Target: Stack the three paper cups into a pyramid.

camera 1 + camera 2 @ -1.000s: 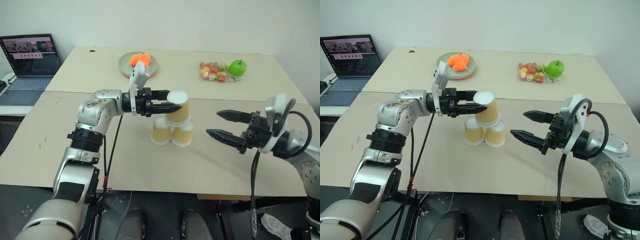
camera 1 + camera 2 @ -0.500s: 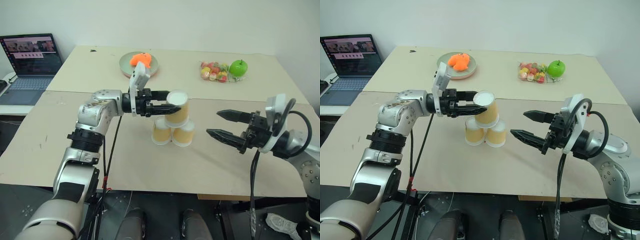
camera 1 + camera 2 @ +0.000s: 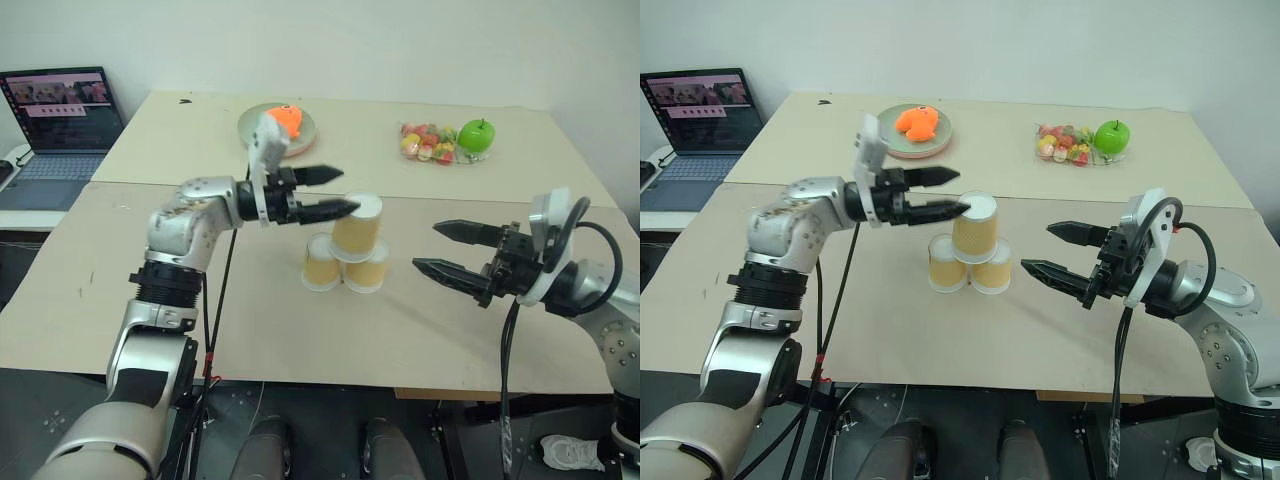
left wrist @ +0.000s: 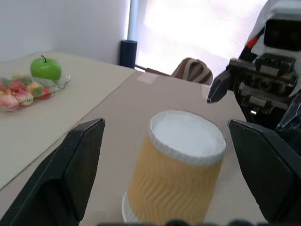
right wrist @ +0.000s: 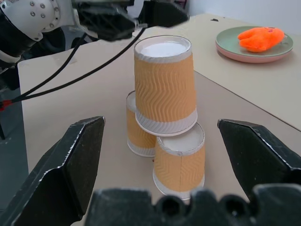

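Black left hand point(image 3: 331, 192) wide open, clear of top cup point(image 3: 356, 222).

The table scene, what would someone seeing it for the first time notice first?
First, the little pyramid of three paper cups at the middle of the table: two upside down side by side, a third resting across their bases. The left gripper hangs open right beside the top cup, and the right gripper waits open to the other side. At the far edge sit a green apple and a plate.

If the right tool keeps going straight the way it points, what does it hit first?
Most likely the cup pyramid: the open right tool points at it over bare table. The lower right cup looks nearest, though depth is uncertain.
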